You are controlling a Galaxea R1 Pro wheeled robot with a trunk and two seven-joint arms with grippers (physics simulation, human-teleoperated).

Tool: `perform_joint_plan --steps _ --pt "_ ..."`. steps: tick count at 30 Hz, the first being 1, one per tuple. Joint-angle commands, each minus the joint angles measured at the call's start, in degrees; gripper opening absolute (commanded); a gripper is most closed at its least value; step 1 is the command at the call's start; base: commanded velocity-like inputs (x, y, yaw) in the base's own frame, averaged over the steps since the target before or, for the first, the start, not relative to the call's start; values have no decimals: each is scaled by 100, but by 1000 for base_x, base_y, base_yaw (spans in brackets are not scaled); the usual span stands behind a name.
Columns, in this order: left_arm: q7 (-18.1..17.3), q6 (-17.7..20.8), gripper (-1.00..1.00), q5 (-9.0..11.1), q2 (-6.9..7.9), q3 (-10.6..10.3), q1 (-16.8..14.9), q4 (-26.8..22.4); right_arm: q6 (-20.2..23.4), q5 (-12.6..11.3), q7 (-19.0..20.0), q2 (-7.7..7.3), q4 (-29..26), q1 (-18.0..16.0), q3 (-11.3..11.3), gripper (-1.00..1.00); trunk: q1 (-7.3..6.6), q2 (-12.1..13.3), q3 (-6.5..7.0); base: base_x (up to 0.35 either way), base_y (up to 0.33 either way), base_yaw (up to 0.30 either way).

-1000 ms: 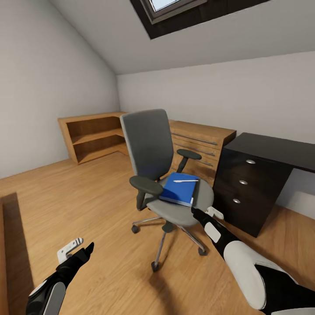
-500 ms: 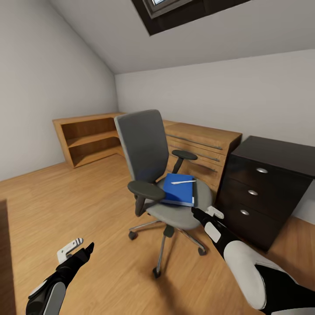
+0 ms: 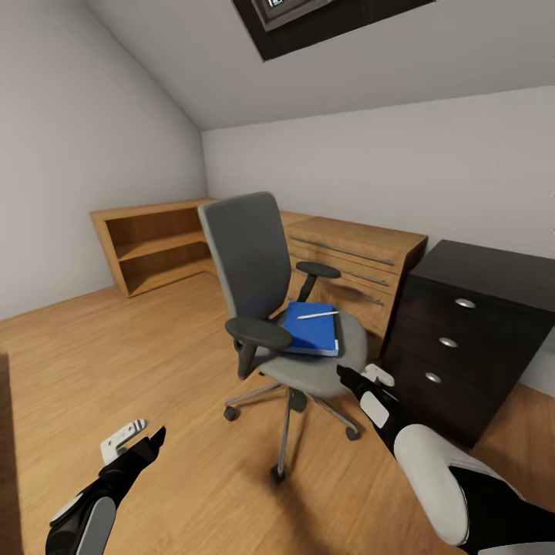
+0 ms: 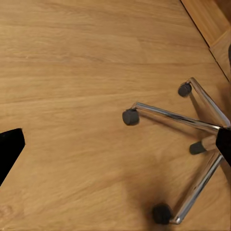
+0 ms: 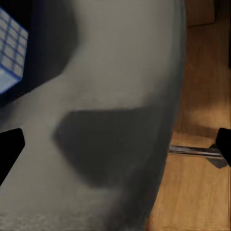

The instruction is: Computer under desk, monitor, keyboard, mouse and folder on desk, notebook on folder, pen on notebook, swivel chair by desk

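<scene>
One swivel chair (image 3: 285, 308) on the wood floor (image 3: 116, 370), just beside the black desk (image 3: 470, 331) with three round silver knobs. On the seat, one blue folder (image 3: 312, 330), one white pen (image 3: 317, 314) lying on top. Right gripper (image 3: 356, 379) at the seat's front edge, fingers spread wide, holding nothing. Left gripper (image 3: 150, 441) low over the floor, likewise spread and empty. Behind the chair, one light wood dresser (image 3: 358, 258) and one open shelf unit (image 3: 154, 243). Three castors counted from the head camera.

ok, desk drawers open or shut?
Shut: all three drawer fronts sit flush on the desk, round silver knobs in line.
</scene>
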Motion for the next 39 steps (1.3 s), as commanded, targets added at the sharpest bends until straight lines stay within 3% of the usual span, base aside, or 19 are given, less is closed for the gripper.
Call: perform_joint_plan --steps 1,10,25,39 --pt "34 30 100 61 -3 6 -3 -9 -22 -73 -17 4 88 1 31 100 -4 -2 -6 -242 0 0" --pt "34 30 100 61 -3 6 -3 -9 -33 -73 -18 31 89 1 31 100 -4 -2 -6 -33 0 41" --pt "37 30 100 61 -9 6 -3 -9 -69 -73 -18 29 83 1 31 100 -4 -2 -6 1 0 256" --pt "34 29 100 61 -12 6 -3 -9 -69 -73 -9 10 87 1 31 100 -4 -2 -6 149 0 17"
